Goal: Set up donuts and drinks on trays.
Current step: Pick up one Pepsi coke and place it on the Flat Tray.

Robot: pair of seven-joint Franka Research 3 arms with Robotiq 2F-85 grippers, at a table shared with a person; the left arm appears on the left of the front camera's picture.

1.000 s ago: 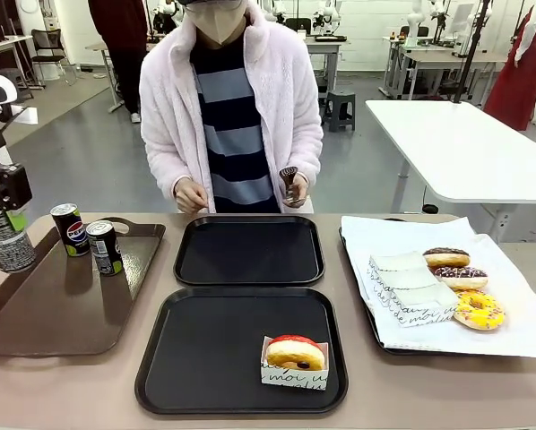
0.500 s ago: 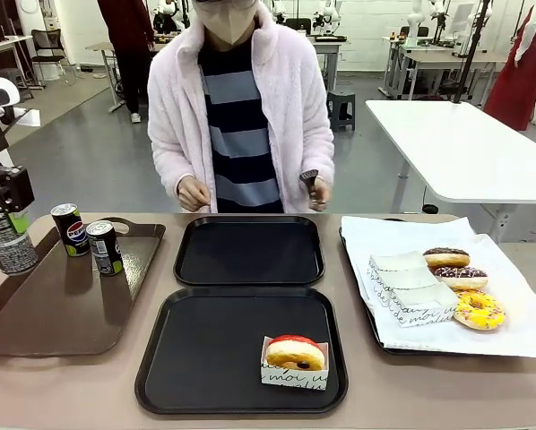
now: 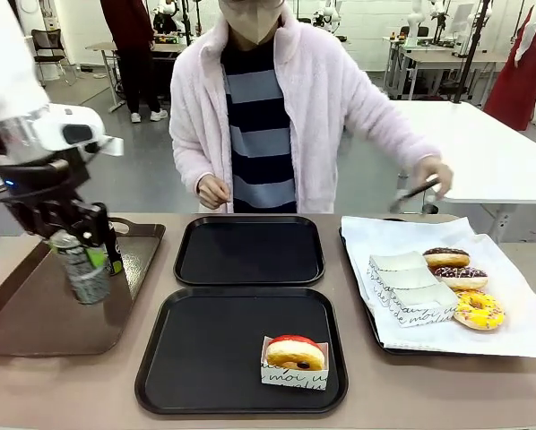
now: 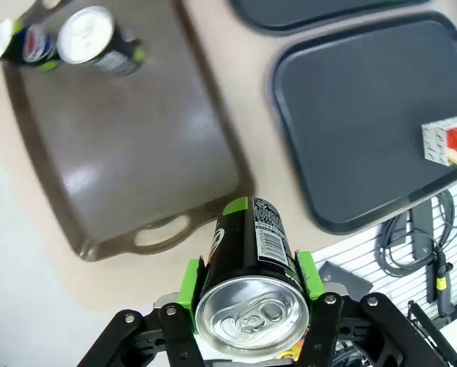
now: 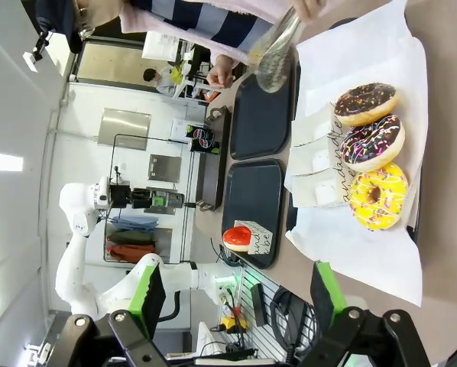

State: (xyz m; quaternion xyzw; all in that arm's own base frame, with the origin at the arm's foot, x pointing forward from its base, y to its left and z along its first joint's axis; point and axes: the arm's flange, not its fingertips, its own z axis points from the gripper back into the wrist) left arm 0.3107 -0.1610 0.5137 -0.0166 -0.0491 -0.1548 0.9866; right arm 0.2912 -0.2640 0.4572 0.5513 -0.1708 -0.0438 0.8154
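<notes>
Left gripper has swung in from the table's left edge, pads clamped on a drink can, held over the brown tray, left of the near black tray. Two more cans stand at the brown tray's far end. Near black tray holds one red-iced donut in its sleeve, front-right corner. Far black tray lies just behind it. To its right, paper-lined tray: three donuts, white sleeves. Person's hand pinches tongs beyond that tray. Right gripper: fingers spread wide.
</notes>
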